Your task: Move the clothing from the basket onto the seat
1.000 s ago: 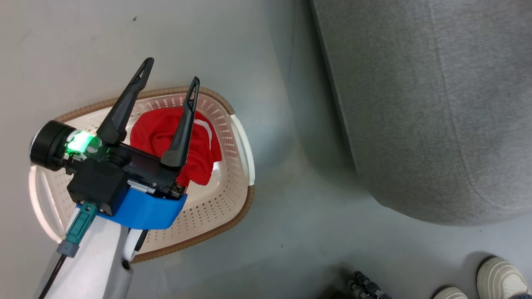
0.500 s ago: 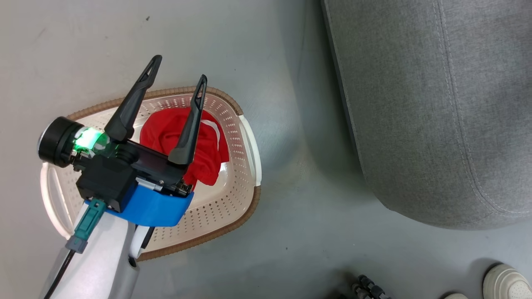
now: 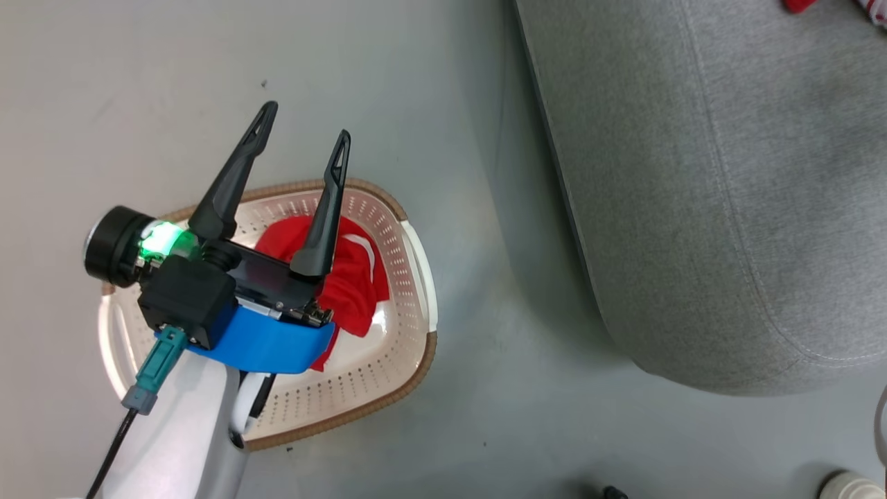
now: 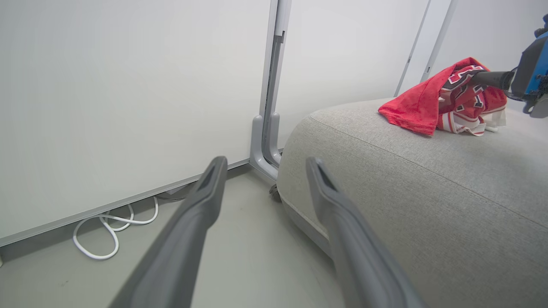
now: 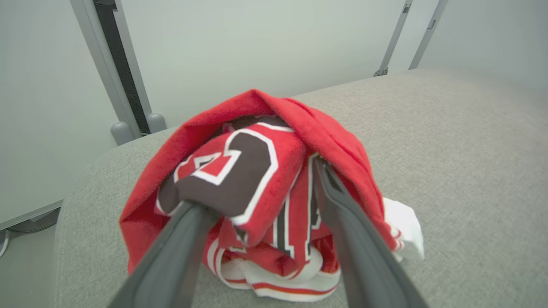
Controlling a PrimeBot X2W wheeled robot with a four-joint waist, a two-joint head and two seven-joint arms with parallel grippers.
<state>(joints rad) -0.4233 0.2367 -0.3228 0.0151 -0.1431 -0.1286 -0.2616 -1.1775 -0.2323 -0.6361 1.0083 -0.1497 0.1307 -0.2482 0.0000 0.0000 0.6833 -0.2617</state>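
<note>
One jersey (image 5: 239,179), seemingly inside seat (image 5: 449,149) edge

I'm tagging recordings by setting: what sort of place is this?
Probably a test room staged as a living space: white partition panels on metal feet, a smooth grey floor, and a grey sofa seat.

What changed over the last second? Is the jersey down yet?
The head camera shifted, so an edge of the jersey on the seat now peeks in at top right. The right end effector stands open around the jersey, resting there. Unchanged: left end effector open above the basket, red garment inside it.
</note>
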